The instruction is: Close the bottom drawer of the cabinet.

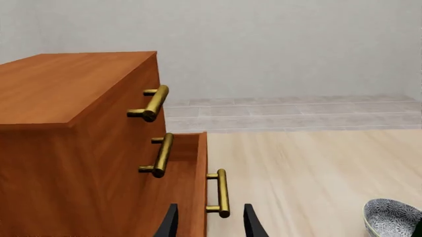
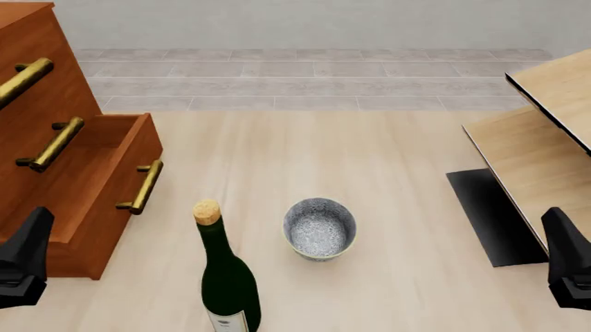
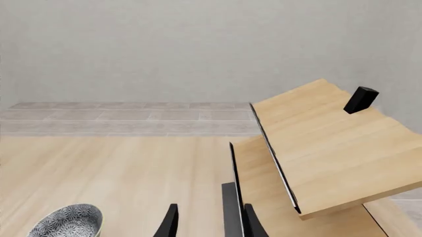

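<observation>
- Grippers first: your left gripper (image 2: 23, 266) sits at the near left and your right gripper (image 2: 568, 266) at the near right, both spread with nothing between the fingers.
- Farther left, the bottom drawer (image 2: 93, 190) juts out of the cabinet (image 2: 37, 83), well open.
- Bring your left gripper against the drawer's flat front beside its brass handle (image 2: 140, 187) and push squarely toward the cabinet.
- Only the front view shows the bottle (image 2: 226, 277) clearly; keep clear of it.
</observation>
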You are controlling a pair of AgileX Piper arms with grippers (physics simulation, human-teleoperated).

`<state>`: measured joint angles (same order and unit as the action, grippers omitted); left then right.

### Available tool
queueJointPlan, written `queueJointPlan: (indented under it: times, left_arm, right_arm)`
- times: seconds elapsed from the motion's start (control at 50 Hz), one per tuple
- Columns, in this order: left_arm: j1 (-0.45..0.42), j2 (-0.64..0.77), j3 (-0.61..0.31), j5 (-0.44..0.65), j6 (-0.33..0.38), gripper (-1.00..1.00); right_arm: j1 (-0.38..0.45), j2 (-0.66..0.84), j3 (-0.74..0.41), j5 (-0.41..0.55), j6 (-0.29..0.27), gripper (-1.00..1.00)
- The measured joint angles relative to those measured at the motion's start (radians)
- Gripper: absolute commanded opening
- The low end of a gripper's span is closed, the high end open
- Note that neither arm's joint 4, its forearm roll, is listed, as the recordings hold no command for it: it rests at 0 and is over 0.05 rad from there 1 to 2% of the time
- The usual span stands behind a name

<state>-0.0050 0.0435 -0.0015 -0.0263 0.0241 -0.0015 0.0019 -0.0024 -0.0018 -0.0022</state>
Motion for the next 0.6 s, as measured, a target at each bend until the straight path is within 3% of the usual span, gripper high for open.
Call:
queueJointPlan:
  times: [0.6]
  left_arm:
    - [-0.037,-0.032,-0.017,0.028,-0.028,1.0]
  right_arm:
    - [0.004,0.003,-0.002,-0.001,0.018,1.0]
